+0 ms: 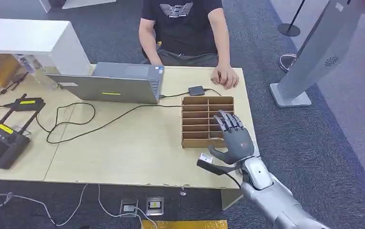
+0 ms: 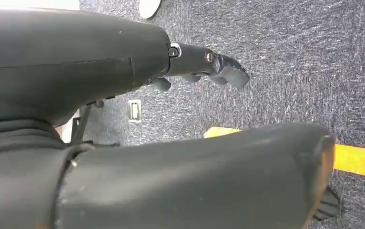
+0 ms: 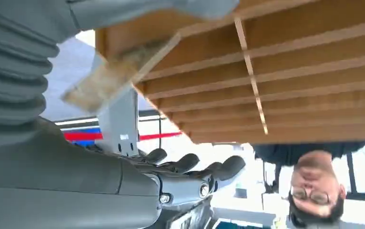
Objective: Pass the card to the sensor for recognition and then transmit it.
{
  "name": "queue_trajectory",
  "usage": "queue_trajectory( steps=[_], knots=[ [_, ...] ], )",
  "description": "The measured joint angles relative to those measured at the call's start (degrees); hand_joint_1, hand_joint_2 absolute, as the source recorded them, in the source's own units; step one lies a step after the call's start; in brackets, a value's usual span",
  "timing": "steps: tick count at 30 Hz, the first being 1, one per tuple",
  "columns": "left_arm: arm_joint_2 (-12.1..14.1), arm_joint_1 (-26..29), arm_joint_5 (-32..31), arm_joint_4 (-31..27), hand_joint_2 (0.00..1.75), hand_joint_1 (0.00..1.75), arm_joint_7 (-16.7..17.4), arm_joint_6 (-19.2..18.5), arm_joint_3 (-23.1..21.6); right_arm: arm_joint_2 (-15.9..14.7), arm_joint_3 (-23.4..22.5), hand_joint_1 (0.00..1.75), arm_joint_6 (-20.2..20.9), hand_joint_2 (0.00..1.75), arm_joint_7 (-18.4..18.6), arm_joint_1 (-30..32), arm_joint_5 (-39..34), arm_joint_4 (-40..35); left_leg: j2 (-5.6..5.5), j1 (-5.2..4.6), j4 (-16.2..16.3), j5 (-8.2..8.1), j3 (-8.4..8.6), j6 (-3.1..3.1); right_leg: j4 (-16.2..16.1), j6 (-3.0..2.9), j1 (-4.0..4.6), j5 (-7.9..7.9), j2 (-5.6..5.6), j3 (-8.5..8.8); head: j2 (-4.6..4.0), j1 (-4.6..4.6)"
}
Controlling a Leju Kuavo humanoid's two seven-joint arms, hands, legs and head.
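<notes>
Right now my right hand [image 1: 235, 138] sits in the lower right of the head view, over the near right corner of the brown card box [image 1: 204, 119]. Its fingers [image 1: 228, 121] are stretched out flat and spread apart, lying over the slots of the box. Nothing is in this hand. My thumb [image 1: 217, 153] sticks out to the left side, past the front edge of the box.

Just left of my wrist, near the front edge of the table [image 1: 123, 152], a small black thing with a white top [image 1: 206, 160] is fixed to a black cable. I cannot tell what it is.

From my right wrist view, the wooden slots of the box fill the upper part of the frame, and my dark fingers point forward at the bottom middle. I cannot see a card in any slot.

My left hand [image 2: 209, 67] hangs down over the grey carpet, in the upper middle of the left wrist view. Its fingers are a little bent and hold nothing.

A person [image 1: 183, 28] sits at the far side of the table, one hand [image 1: 226, 76] resting on the wood near a small black box [image 1: 196, 90]. A laptop [image 1: 118, 83] stands at the upper middle.
</notes>
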Motion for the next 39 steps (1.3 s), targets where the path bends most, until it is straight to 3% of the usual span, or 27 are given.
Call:
queue_trajectory(
  steps=[13, 17, 19, 21, 23, 27, 32, 36, 37, 39],
  knots=[
    [0.02, 0.01, -0.20, 0.00, 0.00, 0.00, -0.39, 0.18, -0.02, -0.79, -3.63, 0.00, 0.72, 0.00, -0.70, -1.54, -0.72, -4.52, 0.01, 0.00, 0.00, 0.00, 0.02, 0.00, -0.01, 0.00, 0.00, 0.00, 0.01, -0.01, 0.00, -0.02],
    [-0.33, 0.01, 0.07, 0.00, 0.00, 0.00, -0.55, 3.30, -0.02, -2.34, -4.72, 0.00, 4.05, 0.00, 0.28, -1.46, -1.90, -7.21, 0.03, -0.01, 0.01, 0.00, 0.05, 0.00, -0.03, 0.00, 0.00, 0.00, 0.03, -0.01, 0.00, -0.02],
    [-0.63, 0.06, 0.20, 0.00, 0.00, 0.00, -0.55, 4.13, -0.02, -3.30, -5.09, 0.00, 9.24, 0.00, 2.37, -1.07, -3.24, -9.05, 0.03, -0.01, 0.01, 0.00, 0.04, 0.00, -0.03, 0.00, -0.01, 0.00, 0.03, 0.01, 0.00, -0.02],
    [-0.79, 0.16, 0.57, 0.00, 0.00, 0.00, -0.55, 4.31, -0.02, -4.75, -5.84, 0.00, 19.69, 0.00, 6.70, -0.15, -5.82, -13.41, 0.03, -0.01, 0.01, 0.00, 0.04, 0.00, -0.03, 0.01, -0.01, 0.01, 0.03, 0.01, 0.00, 0.00],
    [-0.92, 0.21, 0.61, 0.00, 0.00, 0.00, -0.55, 4.28, -0.02, -5.95, -6.54, 0.00, 26.87, 0.00, 9.82, 0.47, -7.17, -18.35, 0.03, -0.01, 0.01, -0.01, 0.03, 0.00, -0.03, 0.01, -0.01, 0.01, 0.08, -0.02, 0.00, -0.04],
    [-1.05, 0.23, 1.20, 0.00, 0.00, 0.00, -0.55, 4.28, -0.02, -8.72, -9.01, 0.00, 34.87, 0.00, 12.33, 1.46, -11.04, -28.91, 0.07, -0.01, 0.02, -0.01, 0.05, 0.00, -0.03, 0.01, -0.01, 0.01, 0.10, -0.02, 0.00, -0.07],
    [-1.07, 0.31, 1.40, 0.00, 0.00, 0.00, -0.55, 3.06, -0.02, -12.96, -14.93, 0.00, 57.23, 0.00, 15.72, 1.31, -17.36, -45.73, 0.07, -0.01, 0.02, -0.01, 0.06, 0.00, -0.03, 0.01, 0.00, 0.01, 0.09, -0.03, 0.00, 0.00],
    [-0.87, 0.29, 1.42, 0.02, 0.00, 0.00, -0.55, 2.69, -0.02, -16.29, -18.62, 0.00, 69.60, 0.00, 19.11, 1.81, -20.07, -53.75, 0.08, -0.02, 0.02, -0.01, 0.06, 0.00, -0.04, 0.01, -0.02, 0.01, 0.10, -0.01, 0.00, -0.02],
    [-0.81, 0.29, 1.55, 0.02, 0.00, 0.00, -0.55, 2.78, -0.02, -17.03, -19.45, 0.00, 70.73, 1.75, 20.05, 2.12, -20.77, -55.57, 0.08, -0.03, 0.02, -0.01, 0.06, 0.00, -0.04, 0.01, -0.03, 0.01, 0.10, -0.01, 0.00, 0.00],
    [-0.79, 0.25, 1.62, 0.02, 0.00, 0.00, -0.79, 3.23, 0.00, -18.03, -20.85, 0.00, 70.75, 1.75, 20.92, 2.70, -20.70, -59.17, 0.09, -0.03, 0.02, -0.01, 0.07, 0.00, -0.04, 0.01, -0.03, 0.02, 0.12, -0.01, 0.00, -0.02]
  ],
)
